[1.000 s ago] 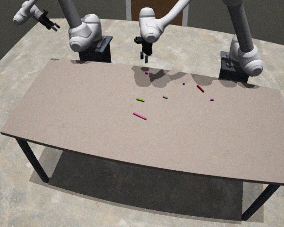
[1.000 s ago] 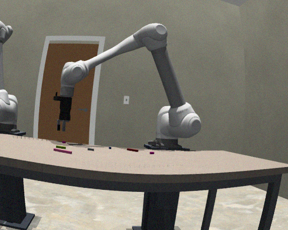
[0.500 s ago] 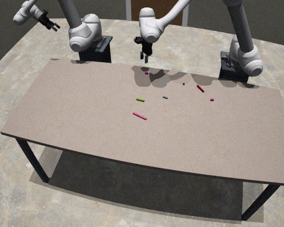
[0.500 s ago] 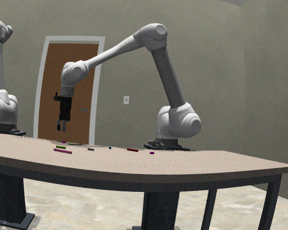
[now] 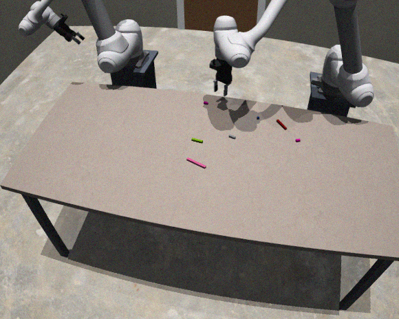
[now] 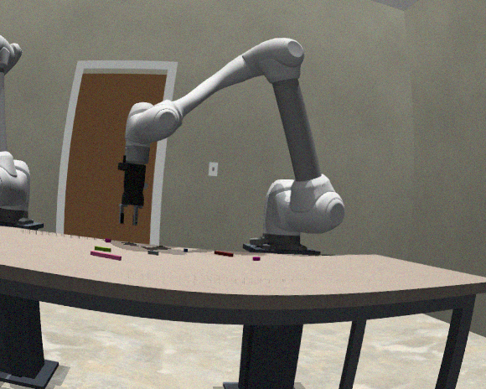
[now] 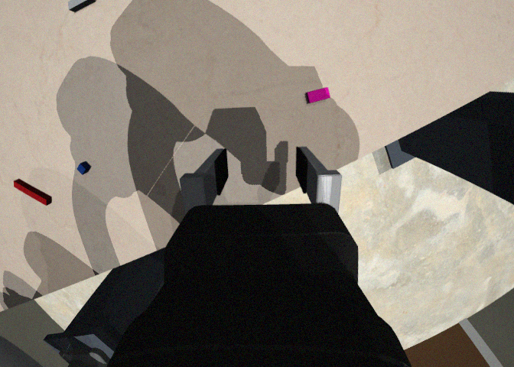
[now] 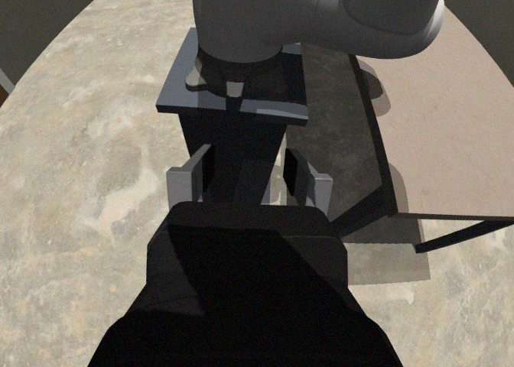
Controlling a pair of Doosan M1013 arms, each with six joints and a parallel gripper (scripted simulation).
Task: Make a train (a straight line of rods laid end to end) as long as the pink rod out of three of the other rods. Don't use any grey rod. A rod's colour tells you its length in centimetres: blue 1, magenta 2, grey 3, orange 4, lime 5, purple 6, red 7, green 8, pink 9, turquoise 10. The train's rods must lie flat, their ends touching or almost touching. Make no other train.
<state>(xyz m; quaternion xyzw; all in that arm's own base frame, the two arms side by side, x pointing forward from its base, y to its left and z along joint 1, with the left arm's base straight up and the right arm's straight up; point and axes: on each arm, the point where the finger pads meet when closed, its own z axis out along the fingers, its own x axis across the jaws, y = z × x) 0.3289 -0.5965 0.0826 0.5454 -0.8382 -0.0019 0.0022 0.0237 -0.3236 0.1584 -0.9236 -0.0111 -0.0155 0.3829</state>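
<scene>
Shows nearest, on the beige desk (image 5: pixel 262 192) (image 6: pixel 277 277) (image 7: pixel 414 23) (image 8: pixel 448 126), a long pink rod (image 5: pixel 196 163) (image 6: pixel 105 255), flat and slanted. Has beyond it a short lime-green rod (image 5: pixel 197 140) (image 6: pixel 102 249), with a small grey rod (image 5: pixel 232 137) (image 6: pixel 153 252) (image 7: pixel 80 1) near and a stubby magenta rod (image 5: pixel 298 140) (image 6: pixel 256 258) well apart. Includes farther back a dark red rod (image 5: pixel 281 124) (image 6: pixel 224 253) (image 7: pixel 32 192), then a tiny cube-like blue rod (image 5: pixel 258 117) (image 6: pixel 185 250) (image 7: pixel 83 167). Puts a second magenta rod (image 5: pixel 206 102) (image 6: pixel 107 240) (image 7: pixel 318 95) near the far edge. Keeps all seven separate, with no train formed. Holds nothing in the left hand (image 5: pixel 221 92) (image 6: pixel 128 222) (image 7: pixel 261 170), open, pointing down above that edge. Leaves the right hand (image 5: pixel 81 40) (image 8: pixel 249 160) open too, beyond the desk.
</scene>
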